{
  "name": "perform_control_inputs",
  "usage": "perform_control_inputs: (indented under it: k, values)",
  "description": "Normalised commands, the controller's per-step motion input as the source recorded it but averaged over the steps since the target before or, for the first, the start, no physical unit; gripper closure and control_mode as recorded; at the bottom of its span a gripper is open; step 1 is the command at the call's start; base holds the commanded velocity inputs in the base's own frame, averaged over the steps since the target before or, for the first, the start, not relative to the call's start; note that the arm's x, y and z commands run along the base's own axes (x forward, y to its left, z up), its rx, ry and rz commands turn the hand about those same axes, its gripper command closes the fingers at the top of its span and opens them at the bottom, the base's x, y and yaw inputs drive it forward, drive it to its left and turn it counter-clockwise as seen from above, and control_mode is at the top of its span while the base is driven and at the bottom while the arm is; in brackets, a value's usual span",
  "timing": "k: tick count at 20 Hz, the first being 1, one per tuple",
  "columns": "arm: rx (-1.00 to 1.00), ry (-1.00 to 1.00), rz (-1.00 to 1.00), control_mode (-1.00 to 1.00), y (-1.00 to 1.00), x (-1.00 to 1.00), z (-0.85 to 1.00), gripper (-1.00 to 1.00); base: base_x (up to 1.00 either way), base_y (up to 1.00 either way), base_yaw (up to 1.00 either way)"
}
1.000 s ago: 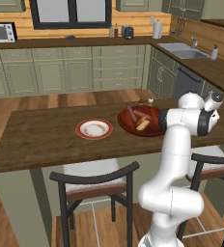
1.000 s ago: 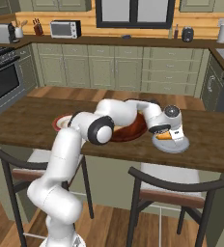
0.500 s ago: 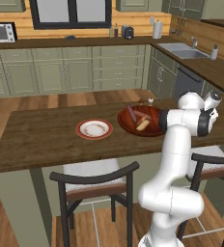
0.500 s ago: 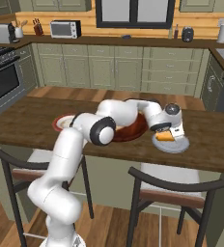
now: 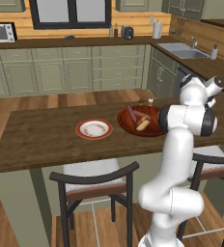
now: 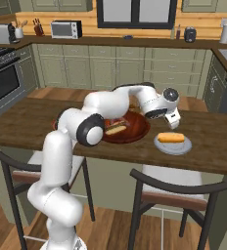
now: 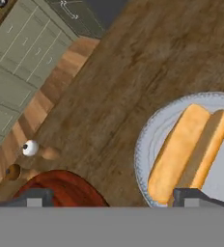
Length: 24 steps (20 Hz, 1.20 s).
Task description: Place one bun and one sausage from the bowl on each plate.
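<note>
Right base view, bun (image 6: 170, 138) on grey plate (image 6: 160, 145) (released)

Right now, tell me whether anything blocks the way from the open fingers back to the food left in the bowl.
Nothing visible does. The gripper hangs above the grey plate holding a bun; the bowl sits right beside it, with bare counter between.

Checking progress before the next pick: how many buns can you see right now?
2. One bun lies on the grey plate, released; the other bun is in the bowl. The arm may hide more in the bowl.
</note>
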Motion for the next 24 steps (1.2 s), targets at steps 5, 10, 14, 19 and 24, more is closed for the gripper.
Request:
perform_control_inputs:
  k: [5, 10, 14, 19, 24]
  values:
    - [-0.05, -0.08, 0.56, -1.00, 0.73, 0.23, 0.53, -1.00, 0.00, 0.00, 0.00]
    - [-0.12, -0.11, 0.57, -1.00, 0.76, 0.26, 0.35, -1.00, 0.00, 0.00, 0.00]
    - [-0.23, 0.01, 0.28, -1.00, 1.00, 0.30, 0.07, -1.00, 0.00, 0.00, 0.00]
    - [-0.24, 0.15, 0.04, -1.00, 1.00, 0.15, -0.03, -1.00, 0.00, 0.00, 0.00]
    - [-0.10, 0.19, 0.01, -1.00, 1.00, 0.19, 0.00, -1.00, 0.00, 0.00, 0.00]
